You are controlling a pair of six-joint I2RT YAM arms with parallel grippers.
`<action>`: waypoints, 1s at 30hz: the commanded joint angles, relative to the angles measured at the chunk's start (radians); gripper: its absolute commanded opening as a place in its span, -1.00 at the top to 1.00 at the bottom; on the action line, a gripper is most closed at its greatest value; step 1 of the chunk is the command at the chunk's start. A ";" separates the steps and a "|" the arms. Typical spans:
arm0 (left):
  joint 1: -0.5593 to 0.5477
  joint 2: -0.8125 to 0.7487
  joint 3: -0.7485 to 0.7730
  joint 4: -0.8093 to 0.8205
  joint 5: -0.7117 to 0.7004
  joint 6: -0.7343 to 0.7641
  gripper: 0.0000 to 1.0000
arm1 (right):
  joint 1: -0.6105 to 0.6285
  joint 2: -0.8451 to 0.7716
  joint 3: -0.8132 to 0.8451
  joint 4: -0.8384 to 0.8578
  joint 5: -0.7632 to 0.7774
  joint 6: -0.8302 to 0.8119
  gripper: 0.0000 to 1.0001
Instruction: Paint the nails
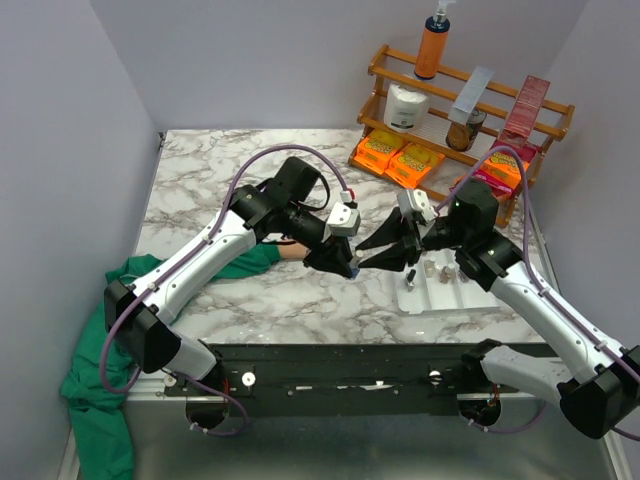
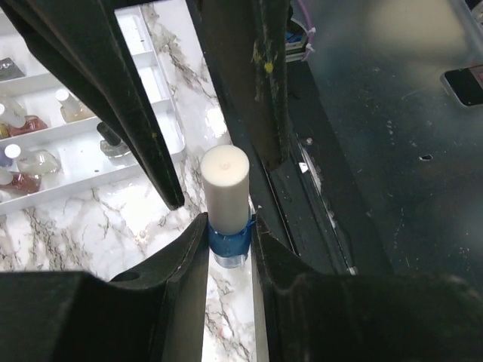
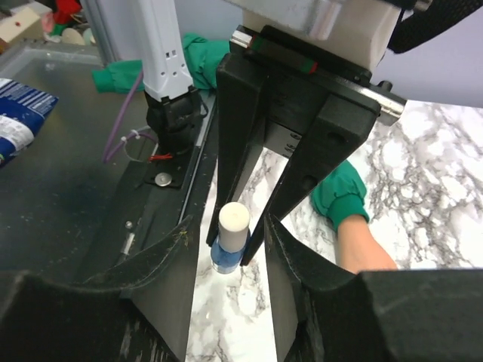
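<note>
So far left there's a green cloth (image 1: 95, 400) hanging off the marble bench (image 1: 220, 170), and the green sleeve (image 1: 250, 258) runs from it to the little fake hand (image 1: 291, 251) lying flat mid-bench. Can't actually see the nails: the fingertips are tucked behind the left claw (image 2: 229, 220) from above, and the wrist cams only catch the palm end. That left claw is clamped tight on a small blue polish bottle (image 3: 229, 253), gripping the glass just under its white cap (image 2: 225, 181), bottle upright. The right claw (image 3: 228, 222) comes in from the other side with its fingers apart either side of that cap, a sliver of gap showing. Right of that is a white tray (image 1: 480, 298) with more little bottles (image 1: 432, 270), and a wooden rack (image 1: 450, 72) at the back.
</note>
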 commanded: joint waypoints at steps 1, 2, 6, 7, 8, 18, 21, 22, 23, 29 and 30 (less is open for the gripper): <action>-0.012 -0.001 0.040 0.014 0.041 -0.024 1.00 | 0.000 0.032 0.029 -0.014 -0.059 0.017 0.14; -0.012 0.000 0.041 0.014 0.042 -0.023 1.00 | 0.001 0.031 0.027 -0.008 -0.059 0.018 0.15; -0.014 0.003 0.050 0.008 0.052 -0.023 1.00 | 0.008 0.029 0.019 0.002 -0.050 0.026 0.22; -0.014 0.005 0.052 0.007 0.052 -0.021 1.00 | 0.008 0.029 0.019 0.004 -0.047 0.027 0.26; -0.014 0.006 0.055 0.005 0.052 -0.023 1.00 | 0.008 0.029 0.018 0.004 -0.046 0.031 0.31; -0.014 0.002 0.053 0.167 -0.120 -0.233 1.00 | 0.047 -0.041 -0.074 0.068 0.227 0.106 0.99; -0.012 0.003 0.057 0.241 -0.192 -0.316 1.00 | 0.052 -0.075 -0.151 0.162 0.383 0.182 0.99; -0.015 0.005 0.058 0.255 -0.241 -0.326 1.00 | 0.054 -0.098 -0.168 0.183 0.481 0.233 0.99; -0.014 0.006 0.055 0.282 -0.264 -0.355 1.00 | 0.055 -0.109 -0.185 0.229 0.535 0.259 0.99; -0.017 0.017 0.047 0.371 -0.442 -0.423 1.00 | 0.110 -0.149 -0.246 0.273 0.880 0.370 0.99; -0.019 0.020 0.049 0.376 -0.452 -0.428 1.00 | 0.124 -0.144 -0.240 0.260 0.930 0.374 0.99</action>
